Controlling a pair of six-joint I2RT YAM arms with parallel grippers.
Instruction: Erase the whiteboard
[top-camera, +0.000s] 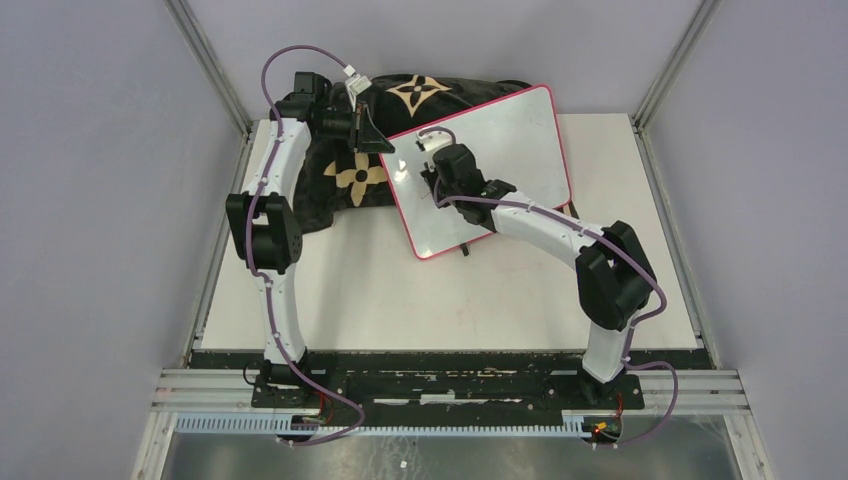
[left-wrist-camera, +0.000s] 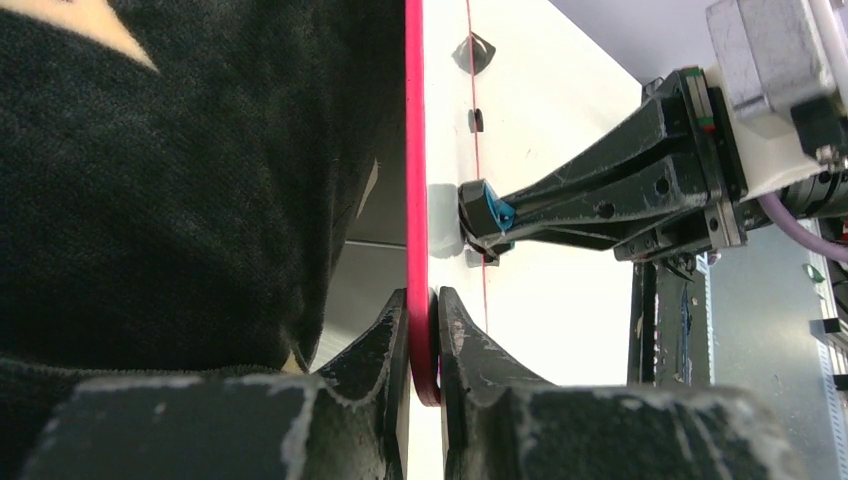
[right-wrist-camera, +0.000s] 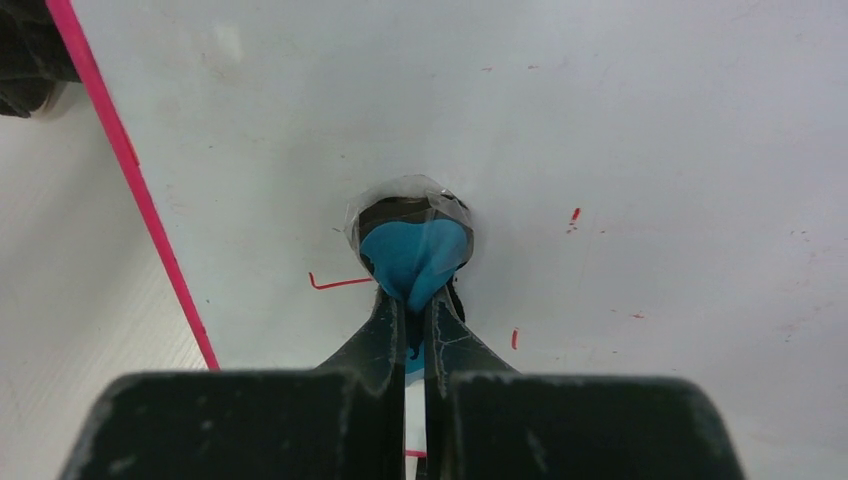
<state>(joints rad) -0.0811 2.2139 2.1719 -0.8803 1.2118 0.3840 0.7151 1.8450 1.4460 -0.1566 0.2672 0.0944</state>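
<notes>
The whiteboard (top-camera: 520, 130), glossy white with a pink-red frame, lies tilted with its far-left part resting on the cushion. My left gripper (top-camera: 378, 140) is shut on the board's pink frame edge (left-wrist-camera: 415, 200); in the left wrist view the jaws (left-wrist-camera: 423, 330) pinch it from both sides. My right gripper (top-camera: 432, 160) is shut on a small blue eraser (right-wrist-camera: 413, 250) with a dark pad, pressed against the board face (right-wrist-camera: 650, 120). The eraser also shows in the left wrist view (left-wrist-camera: 487, 210). Small red marks remain: a hooked line (right-wrist-camera: 338, 283) and short dashes (right-wrist-camera: 574, 214).
A black cushion with tan flower patterns (top-camera: 420, 95) lies at the back left, under the board's edge, and fills the left of the left wrist view (left-wrist-camera: 150, 180). The white tabletop (top-camera: 350, 290) is bounded by metal rails and grey walls.
</notes>
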